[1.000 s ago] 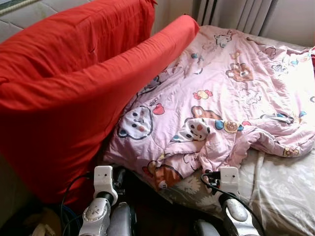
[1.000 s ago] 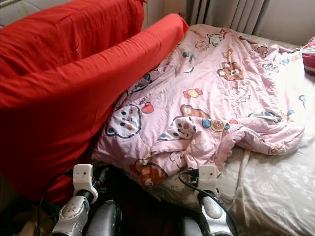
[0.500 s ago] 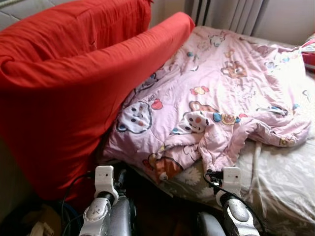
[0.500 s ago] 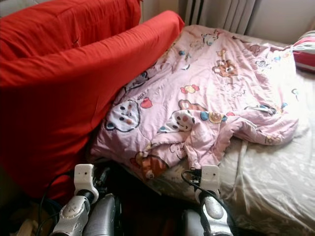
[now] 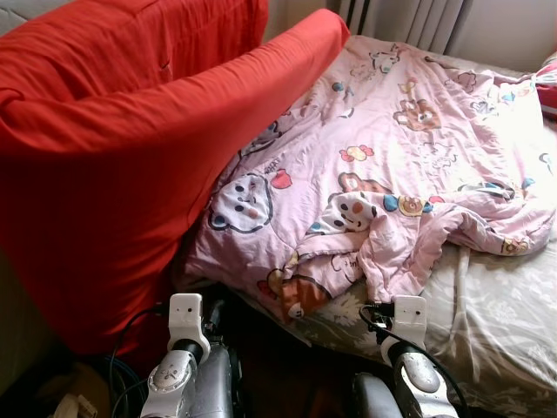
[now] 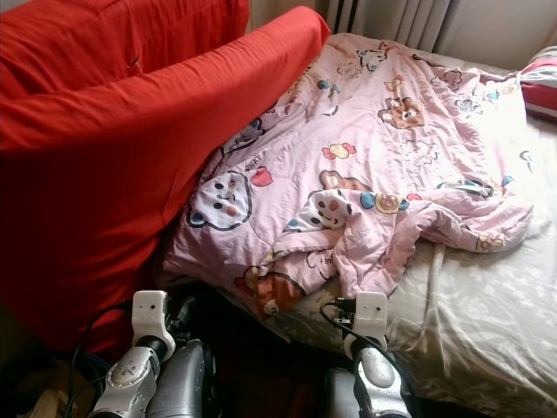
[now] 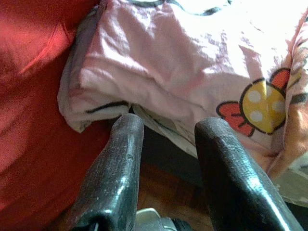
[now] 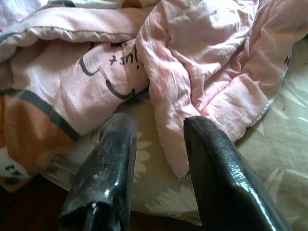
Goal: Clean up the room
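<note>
where right pincer (image 8: 156, 144) gapes, blanket (image 8: 192, 77) seemingly near.

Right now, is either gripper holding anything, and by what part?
Nothing held. Left gripper and right gripper are both open, short of the near edge of the pink quilt, with nothing between the fingers.

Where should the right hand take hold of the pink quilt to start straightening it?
Probably the bunched fold of the pink quilt hanging nearest the right hand. It bulges up off the grey bedsheet as a thick ridge, so open fingers could straddle it. Come straight in from the bed's near edge, fingers low over the sheet.
</note>
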Robot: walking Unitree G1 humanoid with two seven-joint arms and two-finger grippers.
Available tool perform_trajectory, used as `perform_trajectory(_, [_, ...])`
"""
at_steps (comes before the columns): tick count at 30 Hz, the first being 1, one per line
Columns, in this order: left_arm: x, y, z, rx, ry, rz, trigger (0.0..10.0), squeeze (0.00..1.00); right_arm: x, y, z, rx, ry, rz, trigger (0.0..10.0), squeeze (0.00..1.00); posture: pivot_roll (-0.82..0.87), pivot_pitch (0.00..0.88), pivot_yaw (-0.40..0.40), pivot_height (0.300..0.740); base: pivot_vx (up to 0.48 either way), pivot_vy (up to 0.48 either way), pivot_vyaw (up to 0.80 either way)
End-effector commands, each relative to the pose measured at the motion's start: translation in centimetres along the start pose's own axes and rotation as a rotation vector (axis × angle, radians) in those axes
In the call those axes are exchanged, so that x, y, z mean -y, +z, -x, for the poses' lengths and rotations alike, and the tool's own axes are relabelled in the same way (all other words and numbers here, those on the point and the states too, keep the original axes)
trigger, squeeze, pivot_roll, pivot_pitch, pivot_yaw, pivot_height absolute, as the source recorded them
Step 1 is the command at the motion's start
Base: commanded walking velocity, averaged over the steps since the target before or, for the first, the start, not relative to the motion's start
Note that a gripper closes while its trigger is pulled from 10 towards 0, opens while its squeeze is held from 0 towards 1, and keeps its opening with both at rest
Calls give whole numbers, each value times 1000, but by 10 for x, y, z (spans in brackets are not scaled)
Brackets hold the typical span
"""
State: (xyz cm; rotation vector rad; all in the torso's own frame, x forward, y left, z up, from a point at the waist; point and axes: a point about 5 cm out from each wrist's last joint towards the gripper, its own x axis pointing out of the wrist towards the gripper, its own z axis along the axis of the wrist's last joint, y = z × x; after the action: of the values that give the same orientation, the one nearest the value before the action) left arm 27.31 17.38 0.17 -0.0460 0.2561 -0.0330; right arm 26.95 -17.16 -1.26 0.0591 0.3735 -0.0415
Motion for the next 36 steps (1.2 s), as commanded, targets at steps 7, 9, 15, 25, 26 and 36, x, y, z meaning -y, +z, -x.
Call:
perform_trajectory(7, [2, -2, 1, -8, -10, -4, 10000, 0, 5, -4, 1, -22, -20, -9, 10000, 0, -53, 145, -4, 599, 259, 0, 0])
perform_trajectory(9, [3, -2, 1, -8, -9, -3, 10000, 0, 6, -6, 1, -38, -27, -15, 10000, 0, -53, 145, -4, 599, 262, 0, 0])
perform_trajectory(15, [2, -2, 0, -7, -8, -4, 10000, 0, 5, -6, 2, -36, -22, -11, 10000, 0, -53, 145, -3, 599, 262, 0, -256])
perform_trajectory(25, [1, -1, 0, -7, -6, -8, 10000, 0, 3, -8, 1, -66, 3, 20, 10000, 0, -54, 147, -1, 599, 260, 0, 0])
perform_trajectory(26, [1, -1, 0, -8, -5, -9, 10000, 0, 2, -9, 1, -75, 15, 35, 10000, 0, -54, 147, -1, 599, 0, 0, 0])
perform_trajectory(36, [1, -2, 0, -14, -1, -16, 10000, 0, 1, -10, -1, -121, 42, 81, 10000, 1000, -52, 153, 0, 599, 0, 0, 0])
